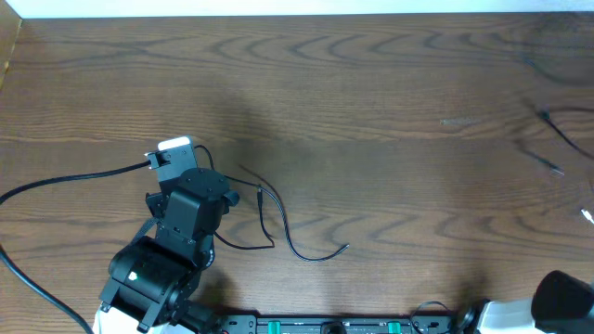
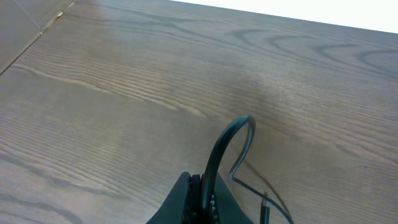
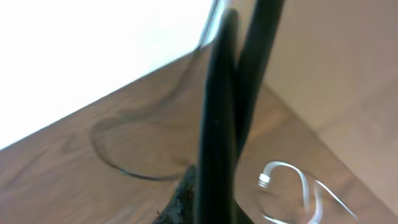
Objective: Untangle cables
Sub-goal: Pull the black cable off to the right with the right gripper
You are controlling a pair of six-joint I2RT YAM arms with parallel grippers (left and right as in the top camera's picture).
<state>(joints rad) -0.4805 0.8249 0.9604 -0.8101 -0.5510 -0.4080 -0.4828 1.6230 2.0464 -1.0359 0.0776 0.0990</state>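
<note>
Left gripper (image 2: 199, 190) clamping tight on black cable (image 2: 219, 154), near left. Right gripper (image 3: 186, 199) showing blurred, grip unreadable. White cable (image 3: 292, 186) lying beside it.

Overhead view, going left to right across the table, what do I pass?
Thick black lead → left arm → thin black cable, loosely curled → another thin dark cable by the right edge.

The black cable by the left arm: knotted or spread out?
Spread out: the black cable lies in loose open bends; no knot shows.
</note>
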